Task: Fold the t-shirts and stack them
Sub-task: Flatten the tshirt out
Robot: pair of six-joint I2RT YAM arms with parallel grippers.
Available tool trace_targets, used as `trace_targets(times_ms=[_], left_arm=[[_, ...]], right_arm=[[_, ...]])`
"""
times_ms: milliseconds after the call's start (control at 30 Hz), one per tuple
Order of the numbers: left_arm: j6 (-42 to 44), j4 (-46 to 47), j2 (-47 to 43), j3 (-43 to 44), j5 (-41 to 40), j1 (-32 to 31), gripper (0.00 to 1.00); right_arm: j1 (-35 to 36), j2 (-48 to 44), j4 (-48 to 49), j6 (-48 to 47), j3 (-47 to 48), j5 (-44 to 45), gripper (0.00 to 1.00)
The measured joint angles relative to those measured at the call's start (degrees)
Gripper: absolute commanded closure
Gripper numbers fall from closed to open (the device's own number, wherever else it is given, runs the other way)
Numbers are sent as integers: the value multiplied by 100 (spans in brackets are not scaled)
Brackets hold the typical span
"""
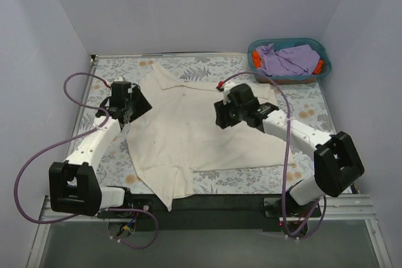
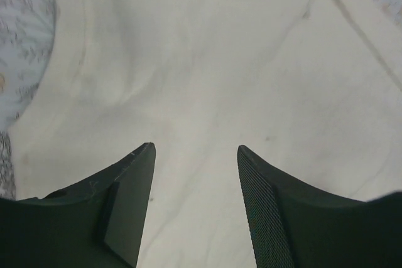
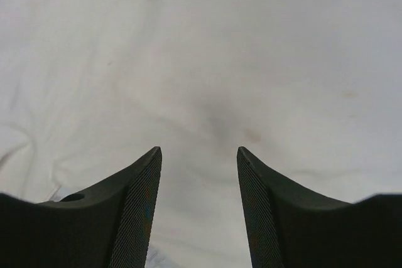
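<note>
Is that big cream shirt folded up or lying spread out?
Mostly spread out. The large cream cloth t-shirt lies open and flat across the floral-patterned table, collar visible at the left side, only its near hem rumpled.

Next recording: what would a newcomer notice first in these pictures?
A large cream t-shirt sprawls unfolded across the middle of the table. The left gripper and right gripper hang over it, jaws apart, holding nothing. At the far right corner, a teal basket holds a lavender garment.
</note>
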Motion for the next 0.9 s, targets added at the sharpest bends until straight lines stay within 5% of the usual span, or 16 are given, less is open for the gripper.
trace_targets(times_ms=[167, 367, 567, 900], left_arm=[[-343, -385, -313, -1176, 107, -310, 60], [-520, -649, -72, -1480, -63, -310, 62], [-588, -614, 199, -1504, -391, -310, 65], [-590, -546, 614, -1379, -737, -313, 70]], right_arm=[[1884, 11, -146, -74, -459, -227, 53], [3123, 442, -142, -389, -350, -330, 53], [3853, 1045, -144, -723, -138, -457, 53], [4092, 1397, -323, -1113, -98, -179, 54]])
